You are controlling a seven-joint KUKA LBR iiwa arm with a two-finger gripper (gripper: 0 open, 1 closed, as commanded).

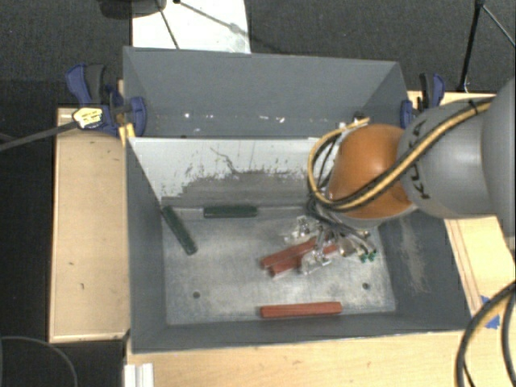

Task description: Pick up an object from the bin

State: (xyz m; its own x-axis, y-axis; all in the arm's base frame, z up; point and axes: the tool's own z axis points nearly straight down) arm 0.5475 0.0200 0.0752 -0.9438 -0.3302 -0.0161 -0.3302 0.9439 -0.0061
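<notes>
Hovering my end effector (321, 248) over right end of red-brown bar (280, 260), mid-floor of bin (242, 87). Clenched or released: cannot tell. Recommended: centre on bar, clamp across narrow width, lift vertically, avoid second red-brown bar (300, 310).

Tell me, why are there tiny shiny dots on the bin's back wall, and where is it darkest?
Camera view: the dots are lamp light glinting off the metal bin along its back wall. Camera view: the orange cover has a soft shine on top. Camera view: the darkest shade sits under the arm, around the hand and the near end of the red-brown stick.
</notes>
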